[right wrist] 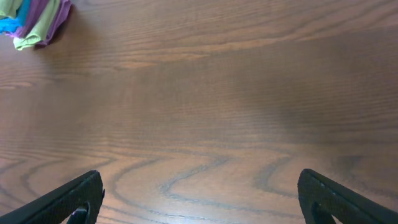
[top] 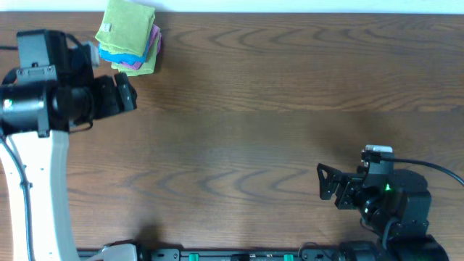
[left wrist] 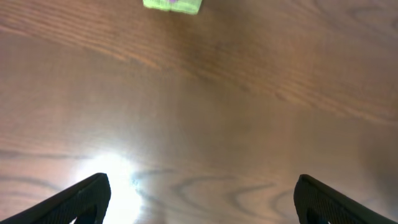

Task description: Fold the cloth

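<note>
The lime-green cloth with a small white tag lies folded on top of a pile at the table's far left edge. A sliver of it shows at the top of the left wrist view. No loose, spread-out cloth is in view. My left gripper is open and empty, just below and left of the pile; in its wrist view only bare wood lies between the fingers. My right gripper is open and empty near the front right, over bare wood.
Under the lime-green cloth the pile holds a bright blue cloth, a pink/purple one and a yellow-green one. The pile's corner shows in the right wrist view. The wooden table spans the view.
</note>
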Robot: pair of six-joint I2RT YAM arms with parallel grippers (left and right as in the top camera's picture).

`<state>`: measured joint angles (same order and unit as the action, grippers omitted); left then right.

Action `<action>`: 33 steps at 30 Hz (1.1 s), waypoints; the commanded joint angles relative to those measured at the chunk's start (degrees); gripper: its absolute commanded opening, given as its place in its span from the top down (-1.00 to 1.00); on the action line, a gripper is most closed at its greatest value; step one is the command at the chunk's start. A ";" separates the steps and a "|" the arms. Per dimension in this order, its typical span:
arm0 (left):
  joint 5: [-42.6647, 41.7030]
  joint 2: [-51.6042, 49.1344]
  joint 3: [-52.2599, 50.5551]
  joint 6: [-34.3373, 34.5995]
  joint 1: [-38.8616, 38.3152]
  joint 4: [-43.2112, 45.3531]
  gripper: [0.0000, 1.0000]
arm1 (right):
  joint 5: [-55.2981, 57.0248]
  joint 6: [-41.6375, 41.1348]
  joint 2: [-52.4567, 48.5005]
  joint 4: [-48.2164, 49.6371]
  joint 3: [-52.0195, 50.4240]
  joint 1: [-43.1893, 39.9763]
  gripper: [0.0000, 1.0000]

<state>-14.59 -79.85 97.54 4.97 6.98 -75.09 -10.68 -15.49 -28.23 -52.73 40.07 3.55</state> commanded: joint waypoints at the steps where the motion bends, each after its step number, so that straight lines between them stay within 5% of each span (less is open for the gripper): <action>1: 0.61 4.37 0.98 -3.98 0.17 -2.21 -0.90 | 0.17 -0.55 0.20 -0.04 -0.22 -0.37 -0.99; 13: 3.21 22.05 -7.87 -6.34 0.17 -4.66 -0.90 | 0.17 -0.55 0.20 -0.04 -0.22 -0.37 -0.98; 33: -0.04 56.63 -55.10 -6.32 0.13 27.76 -0.90 | 0.17 -0.55 0.20 -0.04 -0.22 -0.37 -0.98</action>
<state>-14.63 -26.57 46.22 -0.32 6.98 -48.82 -10.68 -15.51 -28.23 -52.73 39.88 3.55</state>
